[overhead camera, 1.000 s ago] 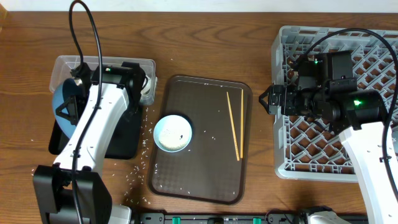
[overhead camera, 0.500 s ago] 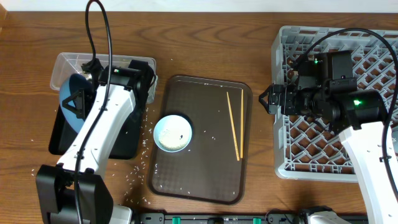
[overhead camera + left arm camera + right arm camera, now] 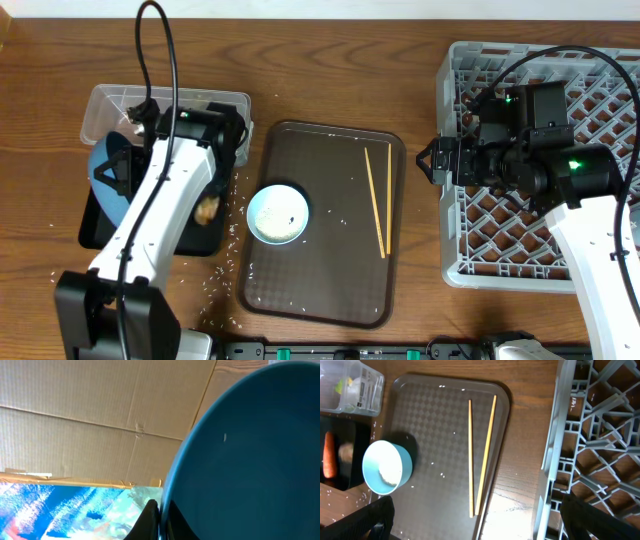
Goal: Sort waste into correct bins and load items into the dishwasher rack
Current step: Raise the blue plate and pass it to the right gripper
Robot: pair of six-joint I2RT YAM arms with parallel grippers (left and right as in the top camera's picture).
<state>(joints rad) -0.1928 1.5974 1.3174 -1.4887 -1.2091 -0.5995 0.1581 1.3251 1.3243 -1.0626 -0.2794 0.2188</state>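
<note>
My left gripper (image 3: 113, 166) is shut on the rim of the large blue plate (image 3: 100, 192) and holds it tilted on edge above the black tray (image 3: 95, 232). In the left wrist view the plate (image 3: 250, 460) fills the right side, with both fingers (image 3: 149, 522) clamped on its rim. A brown lump (image 3: 207, 210) lies on the black tray; the right wrist view shows it (image 3: 345, 452) beside the orange carrot (image 3: 329, 455). The light-blue cup (image 3: 278, 214) holds rice. Two chopsticks (image 3: 378, 200) lie on the brown serving tray (image 3: 320, 290). My right gripper (image 3: 430, 160) is open and empty beside the grey rack (image 3: 560, 260).
The clear tub (image 3: 105, 105) behind the black tray holds a yellow-green wrapper (image 3: 341, 385) and white tissue. Rice grains are scattered on the wood (image 3: 230, 235) and on the serving tray. The left arm crosses the black tray. The rack (image 3: 590, 435) is right of the chopsticks.
The left gripper still holds the blue plate tilted. A brown lump now lies on the black tray. The right arm has not moved.
</note>
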